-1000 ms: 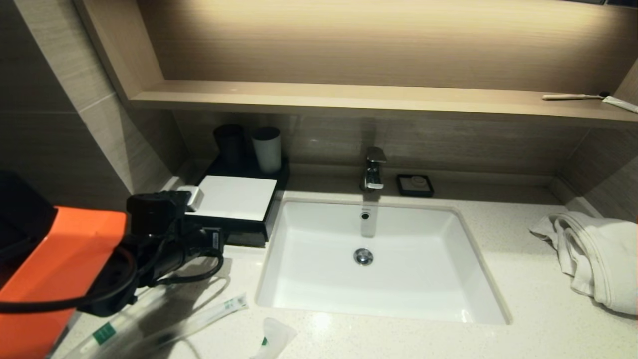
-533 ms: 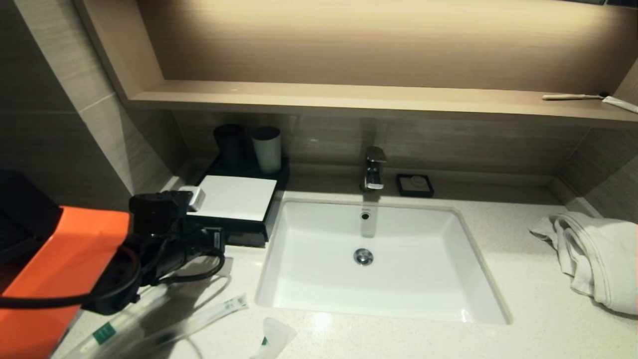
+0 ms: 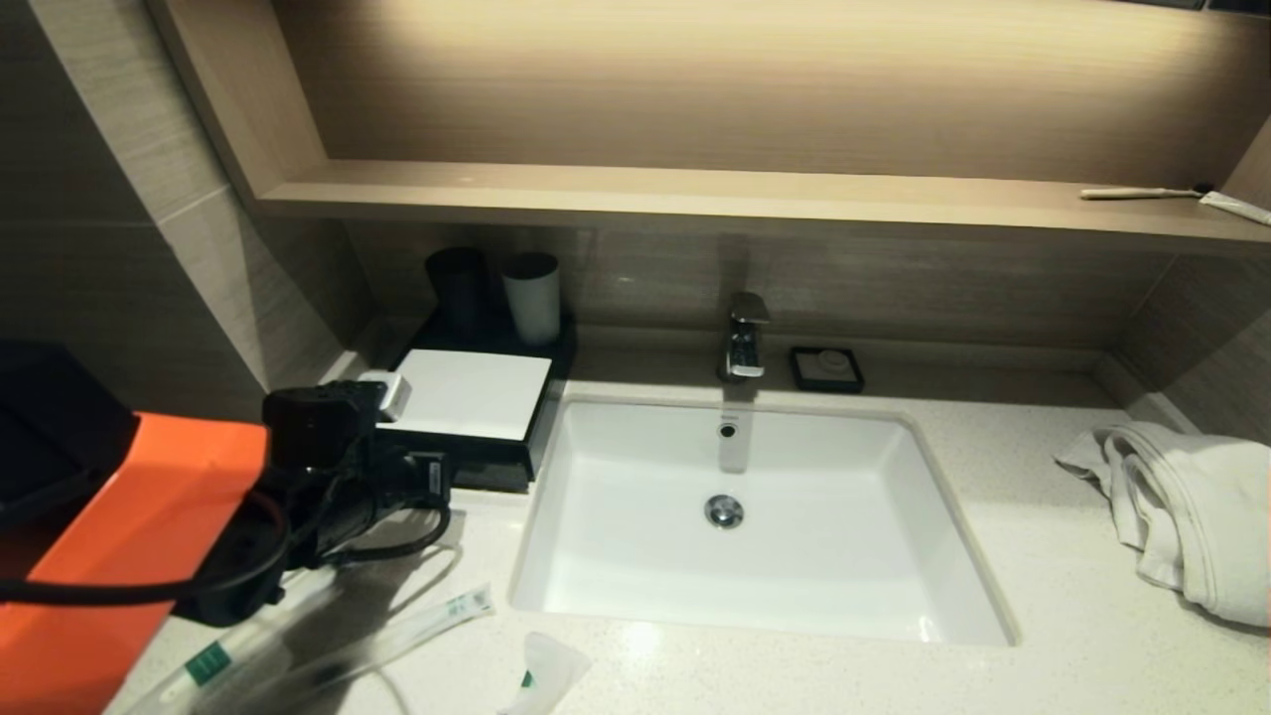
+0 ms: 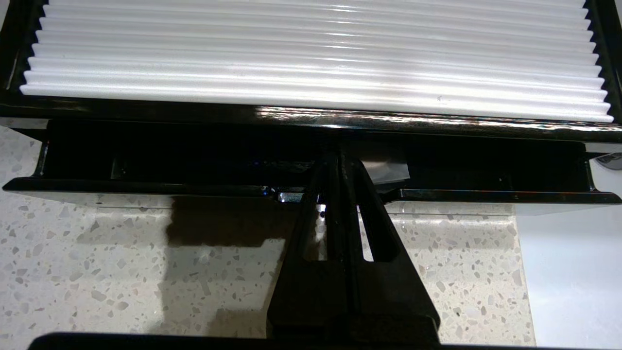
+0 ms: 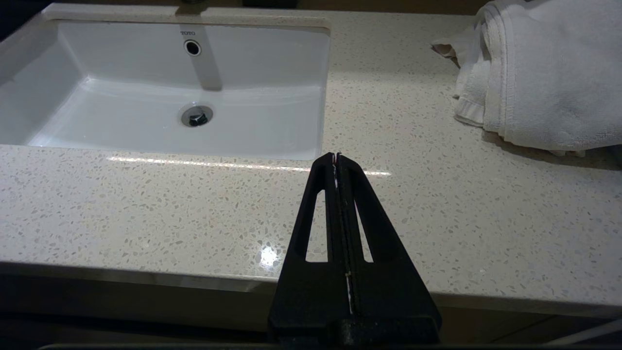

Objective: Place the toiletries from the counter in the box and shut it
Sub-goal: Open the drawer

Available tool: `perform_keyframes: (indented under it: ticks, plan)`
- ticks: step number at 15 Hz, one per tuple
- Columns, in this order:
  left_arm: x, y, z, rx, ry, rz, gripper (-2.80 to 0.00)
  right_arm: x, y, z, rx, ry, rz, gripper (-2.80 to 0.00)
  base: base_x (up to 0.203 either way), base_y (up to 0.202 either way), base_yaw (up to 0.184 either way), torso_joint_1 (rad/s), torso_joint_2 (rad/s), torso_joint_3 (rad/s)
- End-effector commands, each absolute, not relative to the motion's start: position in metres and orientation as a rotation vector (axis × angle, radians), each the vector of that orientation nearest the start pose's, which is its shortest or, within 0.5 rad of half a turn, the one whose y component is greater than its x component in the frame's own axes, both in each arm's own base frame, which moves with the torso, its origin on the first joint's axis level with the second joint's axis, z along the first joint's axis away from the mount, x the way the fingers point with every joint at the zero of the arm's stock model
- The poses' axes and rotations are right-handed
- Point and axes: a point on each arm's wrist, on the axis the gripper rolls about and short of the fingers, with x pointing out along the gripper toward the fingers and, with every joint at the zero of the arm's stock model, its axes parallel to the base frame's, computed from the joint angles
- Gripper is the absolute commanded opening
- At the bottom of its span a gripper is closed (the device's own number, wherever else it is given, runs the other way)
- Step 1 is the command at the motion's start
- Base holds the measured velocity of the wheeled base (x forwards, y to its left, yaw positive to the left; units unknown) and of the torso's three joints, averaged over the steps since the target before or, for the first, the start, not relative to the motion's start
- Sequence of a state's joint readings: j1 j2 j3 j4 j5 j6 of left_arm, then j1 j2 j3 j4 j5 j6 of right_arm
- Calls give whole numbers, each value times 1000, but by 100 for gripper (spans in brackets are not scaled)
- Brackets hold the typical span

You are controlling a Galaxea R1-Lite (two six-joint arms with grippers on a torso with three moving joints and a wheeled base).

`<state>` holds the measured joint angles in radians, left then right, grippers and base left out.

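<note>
The black box [image 3: 467, 397] with a white ribbed top [image 4: 311, 53] stands on the counter left of the sink. Its drawer [image 4: 146, 187] is pulled out a little, and the inside is dark. My left gripper [image 4: 335, 163] is shut, with its tips at the notch in the middle of the drawer front. A bit of clear wrapper [image 4: 386, 171] shows inside just beside the tips. Wrapped toiletries lie on the counter in front: a long packet [image 3: 437, 616], a second one [image 3: 213, 660] and a small sachet [image 3: 546, 675]. My right gripper [image 5: 335, 158] is shut and empty above the counter's front edge.
The white sink [image 3: 745, 516] with its tap [image 3: 745, 338] fills the middle. A crumpled white towel [image 3: 1182, 506] lies at the right. Two cups [image 3: 531, 296] stand behind the box, and a soap dish [image 3: 826, 367] sits by the tap. A shelf [image 3: 695, 199] runs above.
My left arm has moved slightly forward and to the right, toward the box front. Nothing else has moved.
</note>
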<state>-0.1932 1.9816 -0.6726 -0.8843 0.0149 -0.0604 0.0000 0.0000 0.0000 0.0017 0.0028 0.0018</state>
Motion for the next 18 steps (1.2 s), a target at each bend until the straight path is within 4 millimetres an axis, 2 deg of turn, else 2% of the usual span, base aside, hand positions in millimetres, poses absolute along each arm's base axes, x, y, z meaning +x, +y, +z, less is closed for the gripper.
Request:
perform_keyframes:
  ticks: [1, 9, 18]
  plan:
    - [328, -64, 82, -16, 428, -162, -280, -23, 0, 75, 2, 2, 3, -280, 0, 0, 0, 0, 0, 0]
    - [333, -65, 80, -15, 423, -156, -280, -23, 0, 75, 2, 2, 3, -280, 0, 0, 0, 0, 0, 0]
    - [324, -63, 78, -12, 446, -154, -280, -23, 0, 75, 2, 2, 3, -280, 0, 0, 0, 3, 1, 0]
